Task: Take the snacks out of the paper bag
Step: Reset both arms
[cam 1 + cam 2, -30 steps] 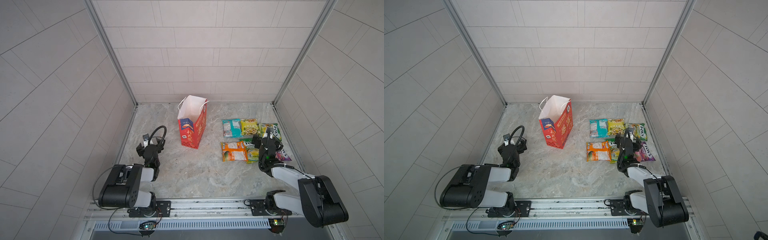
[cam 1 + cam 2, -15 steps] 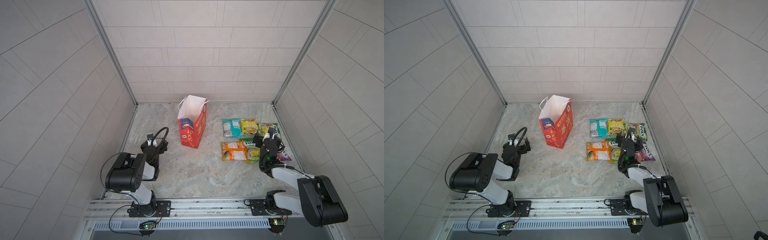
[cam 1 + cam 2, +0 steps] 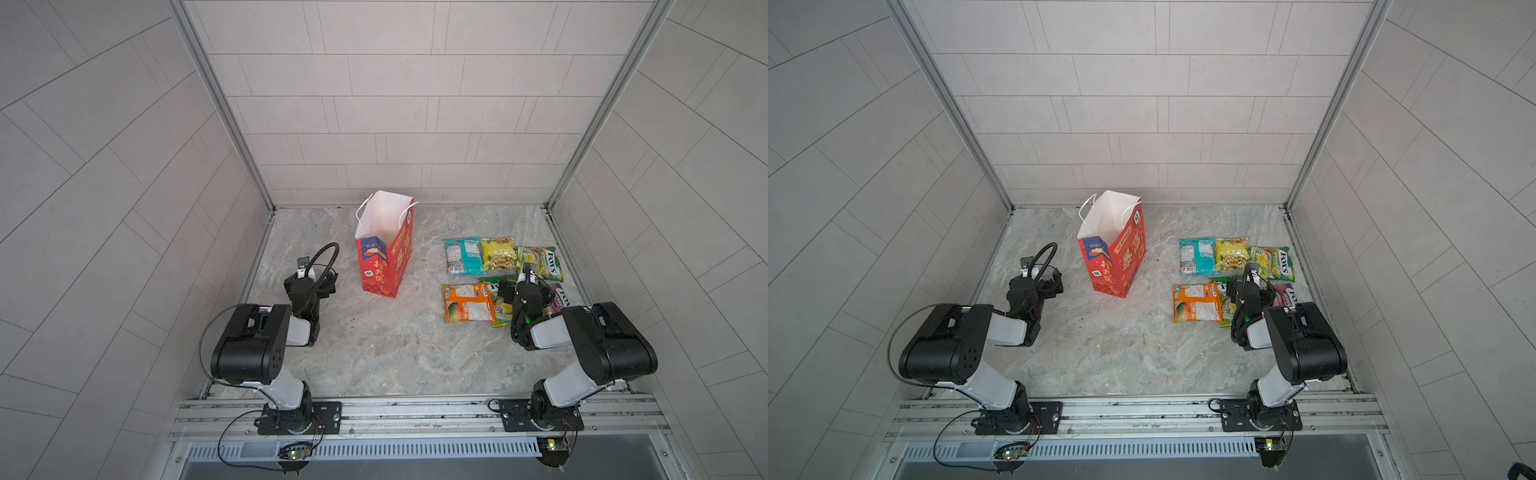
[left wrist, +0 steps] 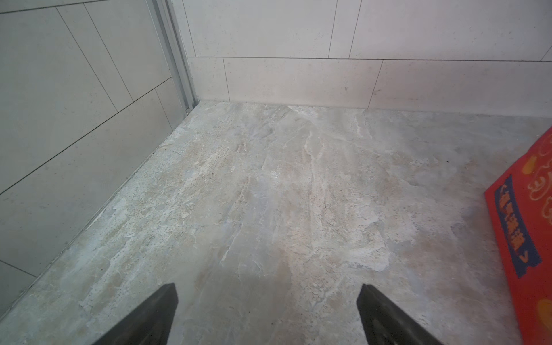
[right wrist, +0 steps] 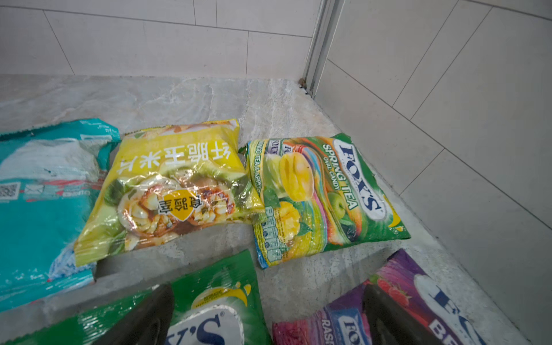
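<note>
The red paper bag (image 3: 384, 253) (image 3: 1115, 253) stands upright and open at mid-table; its white inner wall and red outer sides show from above. Several snacks lie flat to its right: teal (image 3: 462, 256), yellow (image 5: 176, 185), green-yellow FOX'S (image 5: 322, 194), orange (image 3: 467, 302), green FOX'S (image 5: 215, 307) and purple (image 5: 418, 301). My right gripper (image 5: 268, 301) (image 3: 524, 286) hovers open just above the green and purple packets, holding nothing. My left gripper (image 4: 267, 298) (image 3: 311, 286) is open over bare table left of the bag, whose red side (image 4: 525, 239) shows in the left wrist view.
Tiled walls close in the marble table (image 3: 395, 345) on the left, back and right. The snacks lie close to the right wall. Both arm bases sit on the metal rail (image 3: 415, 409) along the front edge.
Both arms' rear links have risen and folded closer to the grippers, the left first, then the right. Both grippers stay nearly in place and open. Bag and snacks have not moved.
</note>
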Available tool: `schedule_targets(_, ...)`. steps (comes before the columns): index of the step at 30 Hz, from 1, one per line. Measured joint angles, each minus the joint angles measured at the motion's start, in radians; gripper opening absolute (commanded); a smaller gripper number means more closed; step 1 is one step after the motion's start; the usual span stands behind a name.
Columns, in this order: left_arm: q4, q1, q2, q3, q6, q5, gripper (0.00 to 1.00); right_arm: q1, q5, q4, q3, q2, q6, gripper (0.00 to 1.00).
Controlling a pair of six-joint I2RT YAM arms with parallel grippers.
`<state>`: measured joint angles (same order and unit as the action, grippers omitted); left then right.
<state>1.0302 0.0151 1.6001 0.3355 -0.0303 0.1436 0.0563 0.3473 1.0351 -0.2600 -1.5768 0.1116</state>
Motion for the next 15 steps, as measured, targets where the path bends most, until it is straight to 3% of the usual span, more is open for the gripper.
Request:
schedule_targets(5, -0.056, 0.000, -0.002, 0.031, -0.003, 0.024, 1.00, -0.007, -0.036, 0.086, 0.012, 0.000, -0.008, 1.00)
schedule_targets(10, -0.081, 0.000, -0.002, 0.031, -0.003, 0.035, 1.00, -0.021, -0.123, -0.041, -0.103, 0.002, -0.034, 1.00)
schedule_targets(15, -0.093, 0.000, -0.002, 0.032, -0.003, 0.037, 1.00, -0.019, -0.163, -0.056, -0.107, 0.001, -0.054, 1.00)
